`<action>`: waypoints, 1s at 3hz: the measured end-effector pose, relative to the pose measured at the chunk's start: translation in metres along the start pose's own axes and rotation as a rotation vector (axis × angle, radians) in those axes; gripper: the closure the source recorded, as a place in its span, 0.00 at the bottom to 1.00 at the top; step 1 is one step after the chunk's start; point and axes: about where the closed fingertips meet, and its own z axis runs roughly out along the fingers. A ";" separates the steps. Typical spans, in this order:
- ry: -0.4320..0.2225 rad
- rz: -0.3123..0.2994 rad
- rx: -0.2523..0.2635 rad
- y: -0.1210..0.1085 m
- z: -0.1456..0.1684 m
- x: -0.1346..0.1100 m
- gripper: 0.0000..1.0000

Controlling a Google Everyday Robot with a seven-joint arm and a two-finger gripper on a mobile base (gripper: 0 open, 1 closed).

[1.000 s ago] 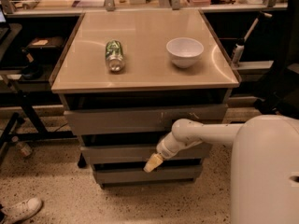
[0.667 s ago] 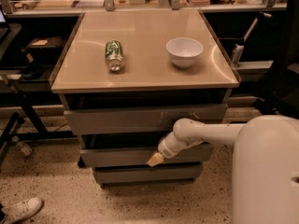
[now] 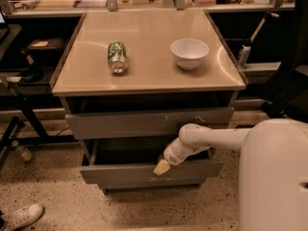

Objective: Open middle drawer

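The middle drawer (image 3: 120, 173) is a wide, shallow grey drawer with a plain front. It stands pulled out toward me, and its dark inside (image 3: 126, 155) shows behind the front. My gripper (image 3: 161, 167) is at the top lip of the drawer front, right of centre, on the end of my white arm (image 3: 207, 139), which reaches in from the right. The taller grey top drawer front (image 3: 144, 123), with white scratches, is closed above it. The bottom drawer is mostly hidden under the pulled-out middle drawer.
On the beige cabinet top (image 3: 149, 76) a green can (image 3: 116, 57) lies on its side and a white bowl (image 3: 189, 53) stands upright. My white body (image 3: 274, 177) fills the lower right. Black stand legs (image 3: 19, 124) and a white shoe (image 3: 19, 215) are at the left.
The middle drawer has slid out toward me, and my gripper has hardly moved. The can and bowl have not moved.
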 end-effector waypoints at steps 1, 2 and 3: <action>0.000 0.000 0.000 0.000 0.000 0.000 1.00; 0.009 0.025 -0.013 0.009 -0.006 0.009 1.00; 0.015 0.050 -0.021 0.018 -0.010 0.018 1.00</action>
